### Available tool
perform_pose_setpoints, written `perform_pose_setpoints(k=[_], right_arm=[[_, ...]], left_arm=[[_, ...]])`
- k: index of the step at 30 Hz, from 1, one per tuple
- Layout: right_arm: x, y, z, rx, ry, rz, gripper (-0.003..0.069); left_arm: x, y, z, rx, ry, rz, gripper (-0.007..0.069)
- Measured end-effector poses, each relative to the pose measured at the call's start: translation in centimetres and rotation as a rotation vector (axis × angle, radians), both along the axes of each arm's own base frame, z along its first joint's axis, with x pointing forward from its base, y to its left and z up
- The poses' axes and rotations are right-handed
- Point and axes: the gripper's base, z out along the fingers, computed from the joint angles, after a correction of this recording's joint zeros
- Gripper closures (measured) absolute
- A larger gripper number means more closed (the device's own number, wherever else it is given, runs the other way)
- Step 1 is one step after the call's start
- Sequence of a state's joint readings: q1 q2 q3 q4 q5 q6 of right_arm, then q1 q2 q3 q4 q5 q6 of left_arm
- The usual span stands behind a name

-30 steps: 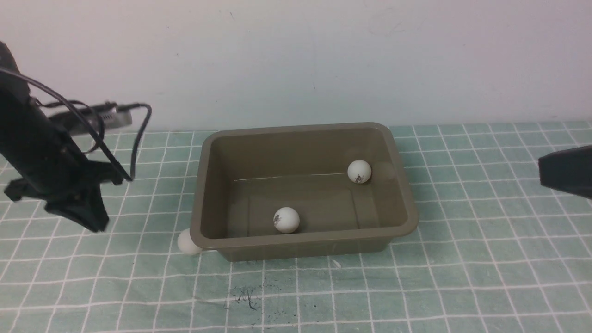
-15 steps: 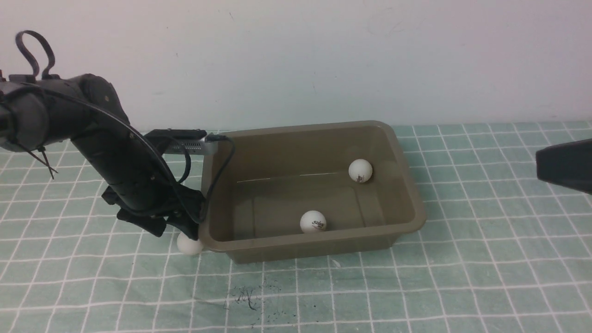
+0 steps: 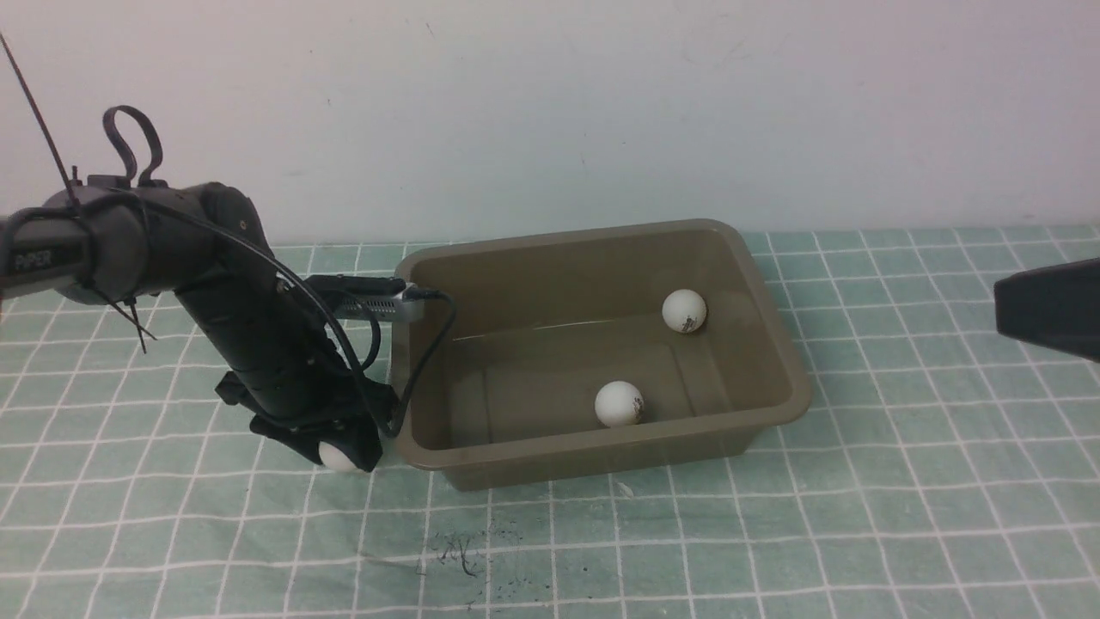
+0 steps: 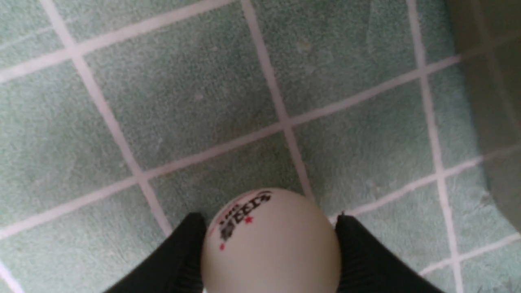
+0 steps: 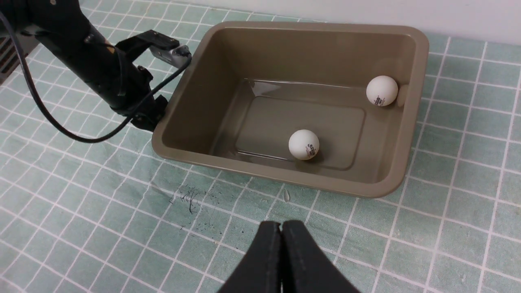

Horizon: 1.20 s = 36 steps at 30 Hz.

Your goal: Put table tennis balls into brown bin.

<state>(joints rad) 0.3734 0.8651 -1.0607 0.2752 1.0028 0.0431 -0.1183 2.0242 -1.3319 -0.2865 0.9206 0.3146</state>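
Left gripper (image 3: 340,452) is reaching down onto the green checked cloth (image 3: 773,533) just beside the brown bin's (image 3: 550,460) left front corner. Its jaws are pressing both sides of the outside ball (image 4: 270,244), printed logo facing up. Inside the bin, the near ball (image 3: 619,403) is lying by the front wall and the far ball (image 3: 684,310) is sitting against the right wall. Right gripper (image 5: 281,226) is hovering off to the right, jaws pressed together, holding nothing.
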Motion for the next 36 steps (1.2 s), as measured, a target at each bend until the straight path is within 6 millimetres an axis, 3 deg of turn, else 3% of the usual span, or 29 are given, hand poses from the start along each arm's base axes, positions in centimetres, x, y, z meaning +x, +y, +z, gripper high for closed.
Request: perform_pose_setpoints(k=[4,7,10,12,13,15,18,22,25,27,31,36], right_arm=[[0.0,0.0,0.0,0.0,0.0,0.0,0.0673],[0.0,0.0,0.0,-0.002,0.0,0.0,0.0673],[0.0,0.0,0.0,-0.006,-0.003,-0.002,0.0673],[0.0,0.0,0.0,-0.006,-0.005,-0.003,0.0673],[0.1,-0.1,0.1,-0.004,-0.014,-0.006,0.0673],[0.1,-0.1,0.1,-0.002,-0.022,-0.008,0.0673],[0.2,-0.1,0.1,-0.001,-0.023,-0.008,0.0673],[0.1,0.0,0.1,0.0,-0.022,-0.008,0.0673],[0.1,0.0,0.1,0.005,-0.02,-0.006,0.0673],[0.1,0.0,0.2,0.006,-0.02,-0.006,0.0673],[0.1,0.0,0.1,0.006,-0.02,-0.006,0.0673],[0.2,-0.1,0.1,-0.004,-0.024,-0.006,0.0673]], left_arm=[[0.0,0.8,2.5,0.09,0.019,-0.035,0.0273],[0.4,1.0,7.7,0.114,-0.048,0.011,0.0273],[0.0,-0.9,11.4,0.029,-0.127,0.022,0.0273],[-0.1,-2.1,12.2,-0.014,-0.159,0.014,0.0273],[-0.1,-3.7,12.8,-0.065,-0.203,0.003,0.0273],[0.1,-5.8,12.7,-0.118,-0.243,0.01,0.0273],[1.1,-7.9,10.4,-0.146,-0.218,0.08,0.0273],[1.8,-8.4,7.9,-0.134,-0.176,0.105,0.026],[2.4,-8.6,5.2,-0.114,-0.117,0.119,0.0175],[2.5,-8.5,4.5,-0.091,-0.105,0.112,0.0147],[3.1,-7.5,5.0,-0.032,-0.146,0.103,0.0169],[3.7,-7.1,8.5,-0.015,-0.235,0.085,0.0275]])
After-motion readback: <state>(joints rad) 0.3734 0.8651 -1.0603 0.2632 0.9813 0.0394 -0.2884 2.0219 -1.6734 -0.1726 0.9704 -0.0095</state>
